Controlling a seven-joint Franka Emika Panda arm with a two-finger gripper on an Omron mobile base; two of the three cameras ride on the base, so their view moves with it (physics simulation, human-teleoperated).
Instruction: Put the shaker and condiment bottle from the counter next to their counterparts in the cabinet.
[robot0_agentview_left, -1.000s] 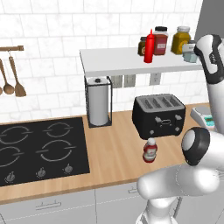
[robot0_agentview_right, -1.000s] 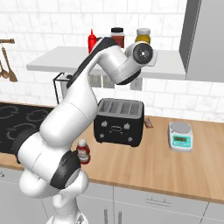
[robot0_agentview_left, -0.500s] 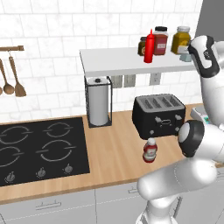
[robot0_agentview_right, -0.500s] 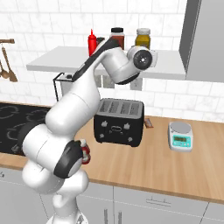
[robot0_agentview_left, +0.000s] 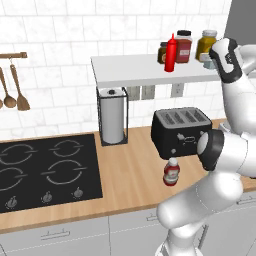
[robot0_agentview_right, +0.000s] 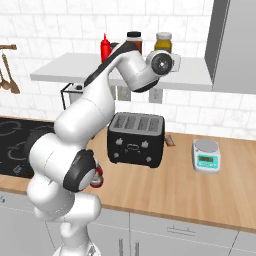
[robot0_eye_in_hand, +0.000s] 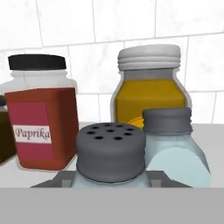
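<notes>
The gripper (robot0_agentview_left: 212, 61), jaws apparently clamped on the upright shaker (robot0_eye_in_hand: 110, 155) though its fingertips are hidden, holds it over the cabinet (robot0_agentview_left: 135, 67) shelf, just before and left of its counterpart shaker (robot0_eye_in_hand: 174, 146).

Translucent glassy shaker (robot0_eye_in_hand: 111, 168) with matt grey cap, glossy black toaster (robot0_agentview_left: 180, 131), light-brown wooden counter (robot0_agentview_left: 130, 180)

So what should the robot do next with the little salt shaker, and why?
Probably lower it a touch and let go. In the hand view, the small pale blue shaker with the holed grey cap sits between the tool's fingers, right beside its twin shaker on the flat white shelf, before the yellow jar.
</notes>
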